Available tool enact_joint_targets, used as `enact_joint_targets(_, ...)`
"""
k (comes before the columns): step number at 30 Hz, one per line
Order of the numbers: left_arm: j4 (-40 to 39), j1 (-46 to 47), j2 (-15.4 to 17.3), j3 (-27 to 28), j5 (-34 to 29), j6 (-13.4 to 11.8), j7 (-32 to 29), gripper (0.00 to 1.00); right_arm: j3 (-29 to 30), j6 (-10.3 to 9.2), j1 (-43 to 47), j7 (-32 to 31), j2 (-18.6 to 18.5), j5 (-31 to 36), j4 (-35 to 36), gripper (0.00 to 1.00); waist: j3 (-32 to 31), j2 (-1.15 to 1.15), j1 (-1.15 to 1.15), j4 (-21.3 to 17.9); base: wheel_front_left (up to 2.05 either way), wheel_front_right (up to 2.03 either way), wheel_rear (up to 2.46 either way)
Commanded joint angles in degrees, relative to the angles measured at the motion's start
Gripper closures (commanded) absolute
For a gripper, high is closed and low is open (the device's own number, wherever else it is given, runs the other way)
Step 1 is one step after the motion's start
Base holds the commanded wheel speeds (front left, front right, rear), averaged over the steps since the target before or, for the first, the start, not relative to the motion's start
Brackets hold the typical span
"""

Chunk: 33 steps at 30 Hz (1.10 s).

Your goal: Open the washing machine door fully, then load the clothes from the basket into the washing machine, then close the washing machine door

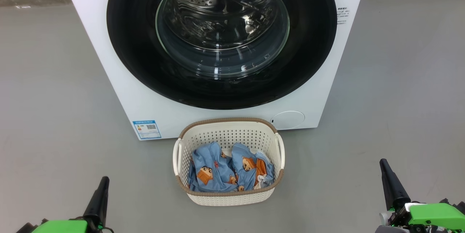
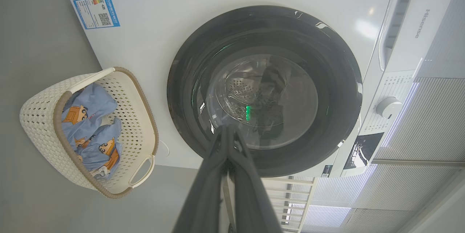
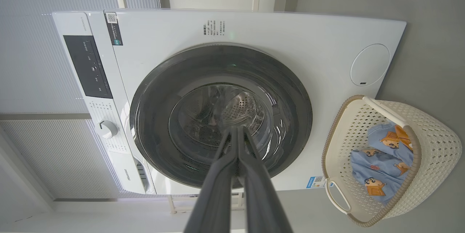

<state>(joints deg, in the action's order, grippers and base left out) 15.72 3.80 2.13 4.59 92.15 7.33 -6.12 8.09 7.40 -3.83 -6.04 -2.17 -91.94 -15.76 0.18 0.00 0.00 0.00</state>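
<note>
The white washing machine (image 1: 120,80) stands ahead with its round black-rimmed door (image 1: 221,40) closed flat against the front; the steel drum shows through the glass. On the floor in front of it sits the cream basket (image 1: 229,131), holding the light blue bear-print clothes (image 1: 229,169). My left gripper (image 1: 102,184) is low at the left and my right gripper (image 1: 385,167) low at the right, both shut and holding nothing, well back from basket and machine. The left wrist view has the door (image 2: 265,91) and basket (image 2: 40,116); the right wrist view has the door (image 3: 221,116) and basket (image 3: 432,135).
Grey floor (image 1: 54,98) spreads on both sides of the machine and around the basket. A blue label (image 1: 146,129) and a round cap (image 1: 287,119) sit low on the machine's front. The control panel and dial (image 3: 107,128) are at the machine's top. Pale slatted walls stand behind.
</note>
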Motion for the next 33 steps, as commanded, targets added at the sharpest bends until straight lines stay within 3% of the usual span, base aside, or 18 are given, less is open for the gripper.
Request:
enact_joint_targets(1,-1.68,2.39,0.75,1.99,-0.03,0.15,-0.40,1.00,-1.59,0.09,-2.35,-0.44,-0.71,-0.24,1.74,1.00,0.00,0.00,0.00,0.00,0.00,0.00,0.00)
enact_joint_targets(14,-1.68,2.39,0.75,1.97,-0.02,0.15,-0.39,1.00,-1.59,0.09,-2.35,-0.44,-0.71,-0.24,1.74,1.00,0.00,0.00,0.00,0.00,0.00,0.00,0.00)
enact_joint_targets(15,0.18,-0.05,-0.03,-0.07,0.01,-0.01,0.03,0.00,0.02,0.00,0.03,0.02,0.03,0.02,-0.20,0.00,0.00,0.00,0.00,0.00,0.00,0.00,0.00)
enact_joint_targets(24,1.00,-0.58,-0.62,-0.31,0.07,-0.01,0.33,0.00,-0.59,0.00,0.28,0.86,0.38,0.61,-1.45,0.00,-0.08,0.00,0.13,0.01,0.00,0.00,0.00)
enact_joint_targets(33,-0.52,0.20,-0.32,-0.73,-0.92,0.00,1.14,0.00,-1.85,0.01,-0.76,2.34,-0.04,2.17,-0.77,0.00,0.08,0.00,0.01,-0.08,0.00,0.00,0.00)
